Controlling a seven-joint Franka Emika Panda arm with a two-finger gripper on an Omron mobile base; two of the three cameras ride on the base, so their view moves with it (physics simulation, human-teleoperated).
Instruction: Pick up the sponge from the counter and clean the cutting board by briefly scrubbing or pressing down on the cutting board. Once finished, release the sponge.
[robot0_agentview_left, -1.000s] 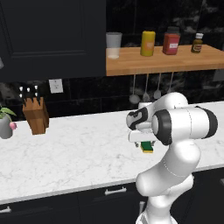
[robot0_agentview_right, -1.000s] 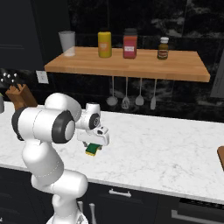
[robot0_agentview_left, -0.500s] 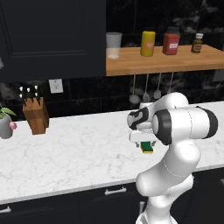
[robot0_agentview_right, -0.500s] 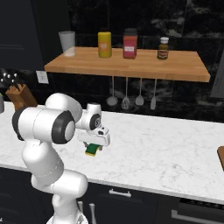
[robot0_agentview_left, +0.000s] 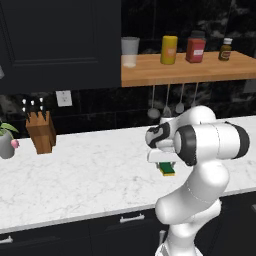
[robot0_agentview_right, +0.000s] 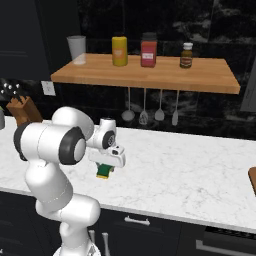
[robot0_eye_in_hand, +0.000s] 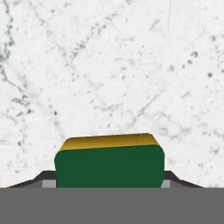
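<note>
Jaws pinched on the sponge (robot0_eye_in_hand: 109, 164), one dark tip showing at each end of the block in the hand view, green scouring face toward the camera and a strip of yellow foam along its far edge. Gripper (robot0_agentview_left: 167, 167) pointing down from the white arm, sponge (robot0_agentview_left: 168, 169) under it, still resting on the counter (robot0_agentview_left: 90, 175). From the right base view, same story: gripper (robot0_agentview_right: 105, 169) clamped on the green-and-yellow sponge (robot0_agentview_right: 104, 171), white veined marble (robot0_agentview_right: 190, 170) spreading below the jaws. Beyond the tips in the hand view, bare grey-veined counter (robot0_eye_in_hand: 113, 65). Well off to one side of the jaws, at the right edge of the right base view, a brown sliver of the cutting board (robot0_agentview_right: 252, 179) flat on the worktop. Well apart on the other side, at the back wall, a wooden knife block (robot0_agentview_left: 41, 131) and a small potted plant (robot0_agentview_left: 7, 140). High above the jaws, an orange-brown wall shelf (robot0_agentview_right: 150, 75) carrying a clear glass (robot0_agentview_right: 77, 49), a yellow jar (robot0_agentview_right: 119, 50), a red jar (robot0_agentview_right: 148, 50) and a small brown bottle (robot0_agentview_right: 186, 55), with ladles and spoons (robot0_agentview_right: 150, 112) hung beneath.
</note>
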